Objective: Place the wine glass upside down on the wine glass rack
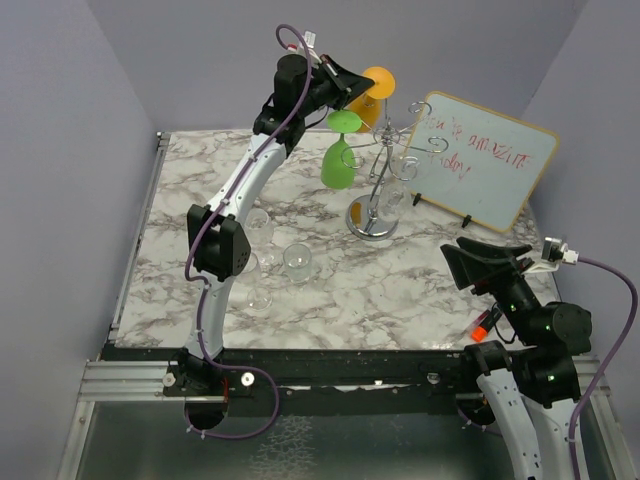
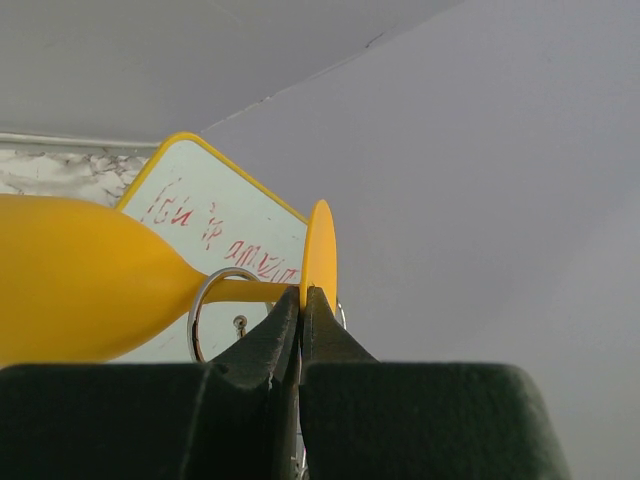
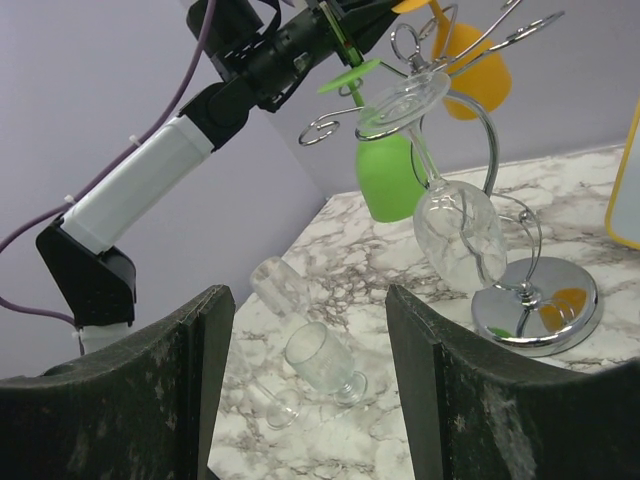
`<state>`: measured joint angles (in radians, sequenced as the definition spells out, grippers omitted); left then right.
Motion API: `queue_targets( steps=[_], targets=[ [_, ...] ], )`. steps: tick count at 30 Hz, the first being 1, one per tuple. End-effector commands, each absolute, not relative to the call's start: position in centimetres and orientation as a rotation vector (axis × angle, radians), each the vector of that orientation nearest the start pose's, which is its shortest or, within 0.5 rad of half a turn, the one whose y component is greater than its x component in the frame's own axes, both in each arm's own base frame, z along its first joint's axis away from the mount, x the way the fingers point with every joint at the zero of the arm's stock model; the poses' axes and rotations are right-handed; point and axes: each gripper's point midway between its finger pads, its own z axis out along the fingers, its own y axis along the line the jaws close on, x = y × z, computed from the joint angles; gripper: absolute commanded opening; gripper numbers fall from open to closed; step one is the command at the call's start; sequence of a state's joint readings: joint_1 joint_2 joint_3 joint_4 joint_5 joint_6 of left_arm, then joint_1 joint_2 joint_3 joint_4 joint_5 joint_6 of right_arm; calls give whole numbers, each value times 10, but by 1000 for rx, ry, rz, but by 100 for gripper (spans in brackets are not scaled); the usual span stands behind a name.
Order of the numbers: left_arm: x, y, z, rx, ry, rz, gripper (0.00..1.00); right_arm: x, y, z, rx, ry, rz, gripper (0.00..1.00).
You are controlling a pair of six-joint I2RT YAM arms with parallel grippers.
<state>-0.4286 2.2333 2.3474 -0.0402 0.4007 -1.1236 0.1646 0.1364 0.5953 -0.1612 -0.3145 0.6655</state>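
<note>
Wine glass [image 2: 90, 285], orange, seemingly plastic: inverted, stem in a ring of the wine glass rack [image 1: 372, 218]; likely light, rigid, slick. Left gripper [image 2: 302, 298] pinches its foot rim, the sensible hold; right gripper [image 3: 305, 310] agape, empty.

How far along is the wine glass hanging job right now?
Done: a green plastic wine glass and a clear wine glass hang upside down on the chrome wire rack. In hand: the left gripper pinches the orange wine glass by its foot, stem inside a rack loop. Left: release it.
</note>
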Motion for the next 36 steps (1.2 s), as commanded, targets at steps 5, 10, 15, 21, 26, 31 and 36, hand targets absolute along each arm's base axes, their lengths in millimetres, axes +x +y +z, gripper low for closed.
queue_targets(
  steps=[5,10,15,21,26,31,36],
  targets=[
    [535,-338,432,-205,1648,-1446,0,167,108,353,60,1322,922,67],
    [533,-332,434,-205,1655,-1411,4,167,108,353,61,1320,924,67],
    [530,-328,435,-205,1665,-1378,11,167,109,352,60,1320,930,67],
    [529,-324,435,-204,1670,-1356,13,166,109,352,59,1320,934,67],
    [527,-322,435,-203,1672,-1348,16,166,109,353,60,1317,937,67],
    [527,-319,432,-203,1682,-1327,18,165,109,352,63,1320,936,67],
    [527,-315,430,-194,1692,-1305,18,165,108,351,71,1327,932,67]
  ],
)
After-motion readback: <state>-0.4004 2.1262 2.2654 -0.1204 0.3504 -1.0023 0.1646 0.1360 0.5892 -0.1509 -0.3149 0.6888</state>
